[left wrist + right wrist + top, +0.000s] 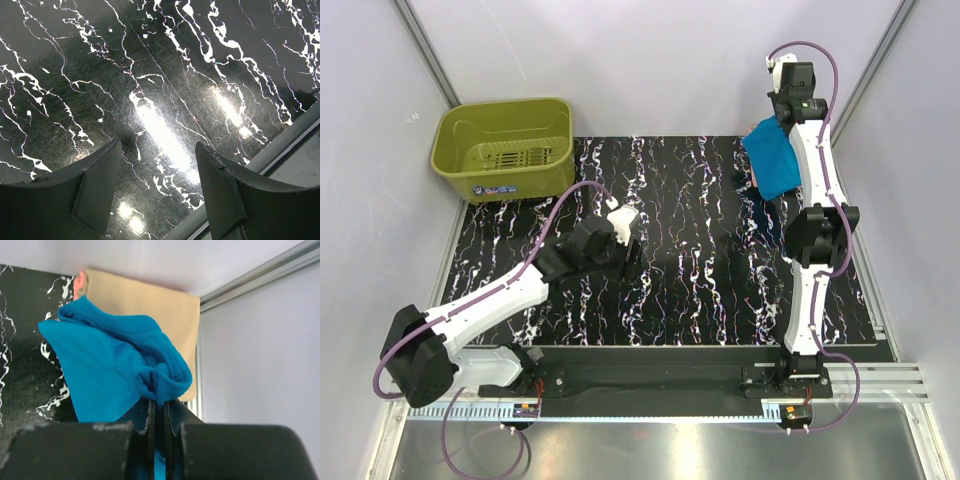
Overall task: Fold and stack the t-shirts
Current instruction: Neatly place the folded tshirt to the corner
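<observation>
The turquoise-blue t-shirt (110, 370) hangs bunched from my right gripper (159, 407), whose jaws are shut on a fold of its cloth. From above, this blue t-shirt (775, 155) dangles over the far right corner of the table, under the outstretched right arm. The peach t-shirt (150, 305) lies flat and folded on the table behind it, against the back wall; the blue cloth covers part of it. My left gripper (158, 145) is open and empty, well above the bare marbled tabletop. In the top view the left gripper (625, 220) is left of the table's middle.
An olive-green plastic basket (505, 150) stands at the far left corner, with nothing showing in it. The black marbled mat (700, 280) covers the table. A metal rail (280, 145) runs along the mat's edge near the left gripper. White walls close in the back and both sides.
</observation>
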Motion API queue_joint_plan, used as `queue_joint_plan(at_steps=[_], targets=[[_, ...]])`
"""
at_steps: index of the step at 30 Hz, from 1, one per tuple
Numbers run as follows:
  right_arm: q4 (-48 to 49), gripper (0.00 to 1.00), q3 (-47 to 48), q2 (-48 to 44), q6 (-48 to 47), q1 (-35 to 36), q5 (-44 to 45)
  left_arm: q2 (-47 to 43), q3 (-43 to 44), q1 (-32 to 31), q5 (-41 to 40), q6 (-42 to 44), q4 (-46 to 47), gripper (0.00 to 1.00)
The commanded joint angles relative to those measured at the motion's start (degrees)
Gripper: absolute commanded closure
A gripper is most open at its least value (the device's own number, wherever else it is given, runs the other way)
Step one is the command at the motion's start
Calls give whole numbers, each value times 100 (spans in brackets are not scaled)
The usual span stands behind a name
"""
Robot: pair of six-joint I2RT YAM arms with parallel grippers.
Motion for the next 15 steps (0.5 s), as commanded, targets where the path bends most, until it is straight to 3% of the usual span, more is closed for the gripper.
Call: queue_joint_plan(at_steps=[1,15], targets=[[614,100,297,-59,-337,31,174,36,85,34,161,-62,184,34],[1195,100,657,134,-381,-48,156,203,217,43,293,-167,96,35]])
